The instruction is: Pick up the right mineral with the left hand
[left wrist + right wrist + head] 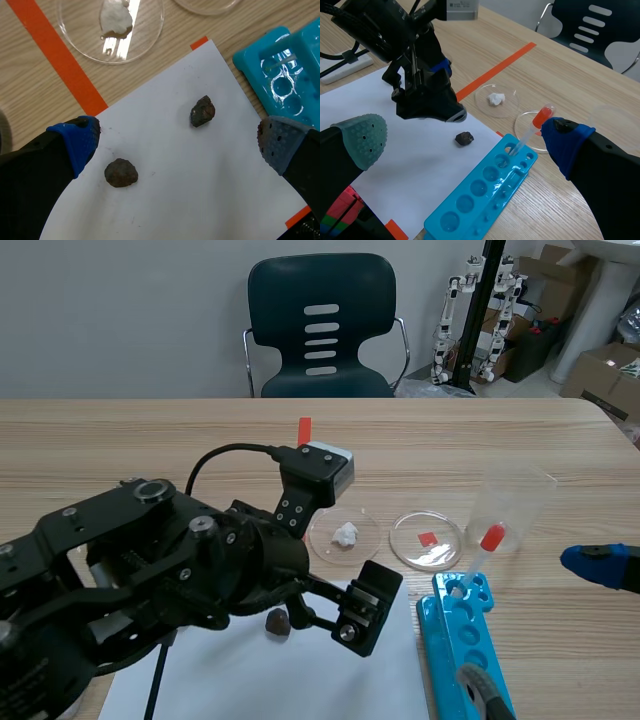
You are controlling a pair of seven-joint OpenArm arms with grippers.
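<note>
Two dark brown minerals lie on the white paper (200, 190). The right mineral (202, 111) is nearer the blue rack and the left mineral (120, 173) is closer to my blue pad. My left gripper (177, 145) hovers open above them, with both stones between its spread fingers and neither touched. The scene view shows one mineral (277, 622) under the left gripper (345, 612); which one it is I cannot tell. From the right wrist, one mineral (464, 138) lies beside the left arm's gripper (427, 100). My right gripper (462, 134) is open and holds nothing.
A petri dish (372, 530) with a white lump and a second petri dish (450, 540) with a red square sit beyond the paper. A blue tube rack (465, 640) holds a red-bulbed dropper (490, 540). A clear cup (512, 502) stands behind. A chair (322, 325) is across the table.
</note>
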